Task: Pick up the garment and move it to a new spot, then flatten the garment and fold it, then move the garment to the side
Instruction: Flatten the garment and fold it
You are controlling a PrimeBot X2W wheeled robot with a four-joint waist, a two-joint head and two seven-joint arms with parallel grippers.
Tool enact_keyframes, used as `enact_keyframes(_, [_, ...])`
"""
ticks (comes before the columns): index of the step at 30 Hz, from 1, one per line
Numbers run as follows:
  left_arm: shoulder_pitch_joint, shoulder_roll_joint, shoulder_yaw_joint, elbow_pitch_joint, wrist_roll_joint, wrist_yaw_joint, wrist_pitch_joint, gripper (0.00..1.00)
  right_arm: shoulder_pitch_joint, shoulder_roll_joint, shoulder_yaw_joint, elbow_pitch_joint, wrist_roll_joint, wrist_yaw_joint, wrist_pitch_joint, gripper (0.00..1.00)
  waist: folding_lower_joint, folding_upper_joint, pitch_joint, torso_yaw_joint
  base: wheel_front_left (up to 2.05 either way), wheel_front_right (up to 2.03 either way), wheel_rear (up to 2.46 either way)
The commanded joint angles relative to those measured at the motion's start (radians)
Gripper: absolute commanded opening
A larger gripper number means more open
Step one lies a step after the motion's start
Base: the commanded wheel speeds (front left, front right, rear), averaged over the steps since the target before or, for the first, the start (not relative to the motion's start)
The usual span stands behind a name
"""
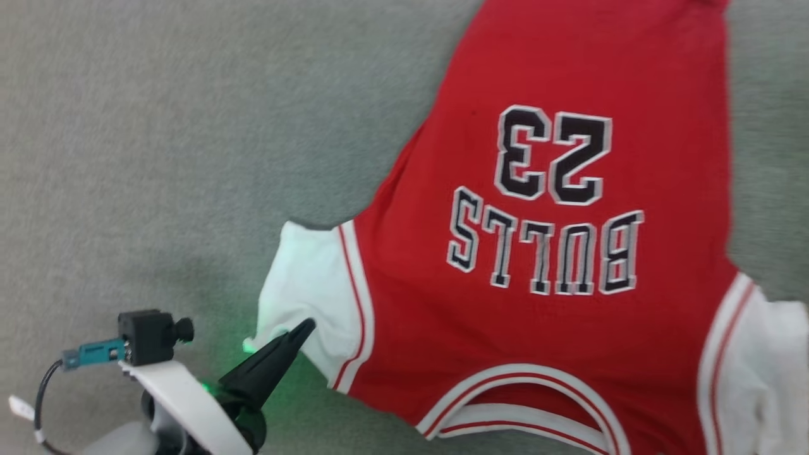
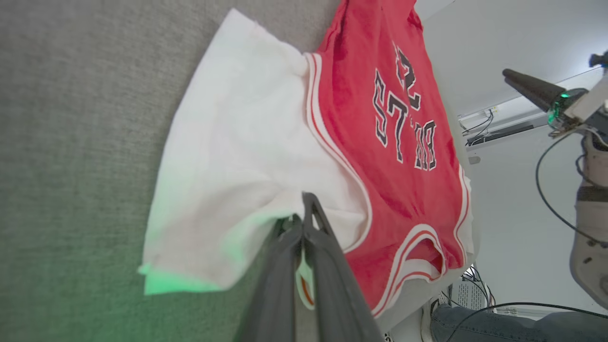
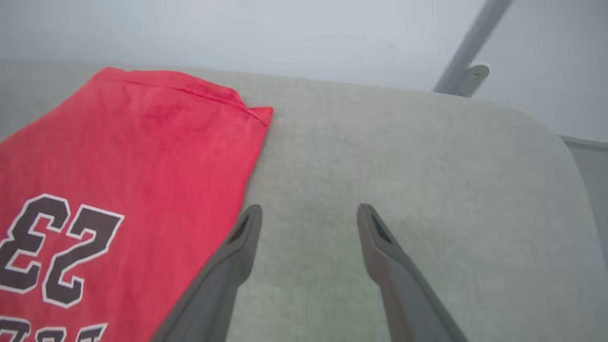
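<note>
My left claw point(image 1: 302, 328) is clenched. In its wrist view a sliver of white-and-red trim shows in the slit between the fingers, so I judge it is nipping the hem of the white short sleeve point(image 2: 228, 156), not just resting on it. That sleeve belongs to the garment point(image 1: 537, 76), a red jersey-style T-shirt with striped trim and black-and-white block lettering. It lies face up on the grey-green short-pile fabric surface point(image 1: 158, 158), spreading out ahead and to the right of this claw.

My right claw point(image 3: 308, 213) is released, with its fingers well apart over bare fabric. The garment's red side edge lies just beside its left finger, and the hem corner is further ahead of it.

My worry is the imbalance, with one corner pinned and the other side free. If I pull with the left claw now, the body will swing around the sleeve and crease, and the sleeve already looks bunched at the claw. If I close the right claw where it hangs, it will catch only air. The collar end also seems close to the surface's rim, so a tug towards me could slide it off.
</note>
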Motion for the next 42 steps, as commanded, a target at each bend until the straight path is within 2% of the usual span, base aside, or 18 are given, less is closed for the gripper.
enact_keyframes(1, [-0.021, -0.011, 0.002, -0.009, 0.021, -0.003, 0.005, 0.00, -0.061, 0.002, 0.021, 0.046, -0.023, -0.001, 0.009, 1.00, 0.0000, 0.0000, 0.051, 0.051, 0.00, 0.00, 0.00])
enact_keyframes(6, [-0.059, -0.033, -0.006, -0.027, 0.056, -0.011, 0.012, 0.00, -0.285, -0.017, 0.135, 0.232, -0.100, -0.001, 0.084, 1.00, 0.0000, 0.0000, 0.116, 0.114, 0.00, 0.00, 0.00])
enact_keyframes(10, [-0.082, -0.057, -0.014, -0.027, 0.079, -0.019, 0.015, 0.00, -0.415, -0.032, 0.186, 0.351, -0.139, -0.001, 0.132, 1.00, 0.0000, 0.0000, 0.159, 0.156, 0.00, 0.00, 0.00])
enact_keyframes(14, [-0.099, -0.080, -0.018, -0.012, 0.086, -0.026, 0.011, 0.00, -0.495, -0.036, 0.218, 0.444, -0.173, -0.001, 0.183, 1.00, 0.0000, 0.0000, 0.185, 0.181, 0.00, 0.00, 0.00])
enact_keyframes(19, [-0.119, -0.097, -0.025, 0.006, 0.089, -0.032, 0.013, 0.00, -0.520, -0.028, 0.278, 0.521, -0.168, -0.001, 0.250, 1.00, 0.0000, 0.0000, 0.198, 0.189, 0.00, 0.00, 0.00])
enact_keyframes(20, [-0.124, -0.100, -0.025, 0.011, 0.091, -0.032, 0.013, 0.00, -0.524, -0.026, 0.284, 0.527, -0.167, -0.001, 0.245, 0.55, 0.0000, 0.0000, 0.197, 0.187, 0.00, 0.00, 0.00])
enact_keyframes(21, [-0.129, -0.104, -0.024, 0.017, 0.090, -0.033, 0.010, 0.00, -0.527, -0.026, 0.291, 0.535, -0.163, -0.001, 0.236, 0.36, 0.0000, 0.0000, 0.194, 0.184, 0.00, 0.00, 0.00])
enact_keyframes(22, [-0.131, -0.106, -0.023, 0.022, 0.087, -0.032, 0.009, 0.00, -0.529, -0.029, 0.297, 0.543, -0.157, -0.001, 0.230, 0.00, 0.0000, 0.0000, 0.189, 0.181, 0.00, 0.00, 0.00])
enact_keyframes(26, [-0.129, -0.109, -0.003, 0.053, 0.078, -0.034, -0.008, 0.00, -0.511, -0.041, 0.301, 0.542, -0.127, -0.001, 0.174, 0.00, 0.0000, 0.0000, 0.144, 0.155, 0.00, 0.00, 0.00])
enact_keyframes(30, [-0.104, -0.108, 0.011, 0.090, 0.065, -0.035, -0.023, 0.00, -0.439, -0.080, 0.304, 0.478, -0.058, -0.001, 0.123, 0.00, 0.0000, 0.0000, 0.076, 0.121, 0.00, 0.00, 0.00])
enact_keyframes(37, [-0.045, -0.083, 0.027, 0.105, 0.042, -0.036, -0.033, 0.00, -0.106, -0.198, 0.272, 0.252, 0.104, -0.001, 0.175, 0.00, 0.0000, 0.0000, -0.021, 0.045, 0.00, 0.00, 0.00])
enact_keyframes(42, [-0.017, -0.067, 0.042, 0.105, 0.035, -0.028, -0.038, 0.00, 0.131, -0.228, 0.207, 0.105, 0.168, -0.001, 0.229, 0.00, 0.0000, 0.0000, -0.058, 0.006, 0.00, 0.00, 0.00])
